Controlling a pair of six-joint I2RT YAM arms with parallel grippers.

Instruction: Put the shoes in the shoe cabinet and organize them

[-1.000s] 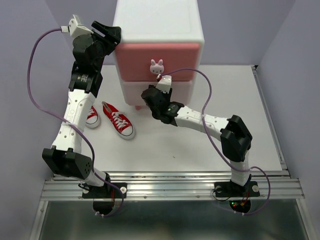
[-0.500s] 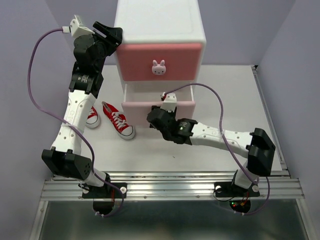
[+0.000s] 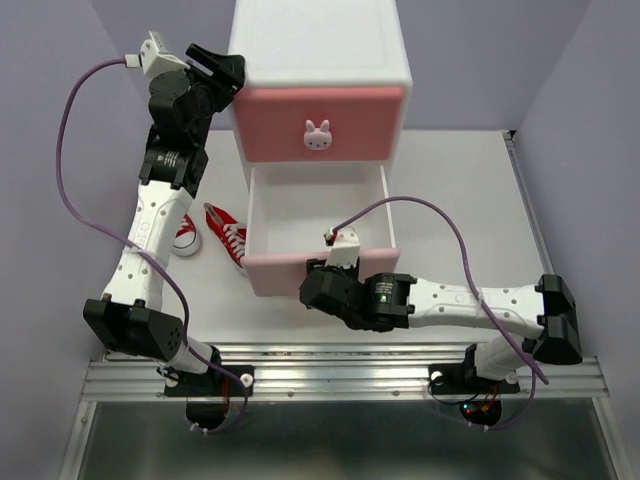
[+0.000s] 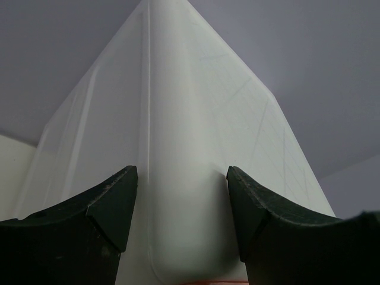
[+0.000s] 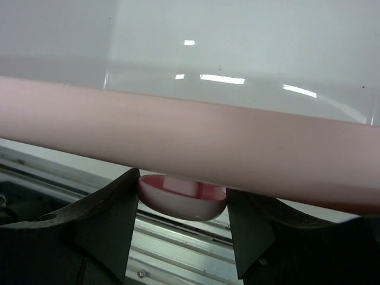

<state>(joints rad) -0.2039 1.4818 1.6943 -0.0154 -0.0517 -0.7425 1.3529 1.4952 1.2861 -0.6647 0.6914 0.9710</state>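
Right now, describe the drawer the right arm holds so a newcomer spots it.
Find the white rounded two-drawer cabinet on the table. Its pale pink lower drawer is pulled out, the right gripper closed on its knob. The darker pink upper drawer, with a bunny knob, is shut.

My overhead camera sits above and behind the arm bases, looking down and forward across the whole desk (image 3: 470,210) to the shoe cabinet (image 3: 320,50) at the far side. My left wrist camera is pressed close to a white corner edge of that cabinet, which runs away up the picture. My right wrist camera looks from very near at the pale pink drawer front (image 5: 190,136) and its knob (image 5: 181,202). All three views share the cabinet.
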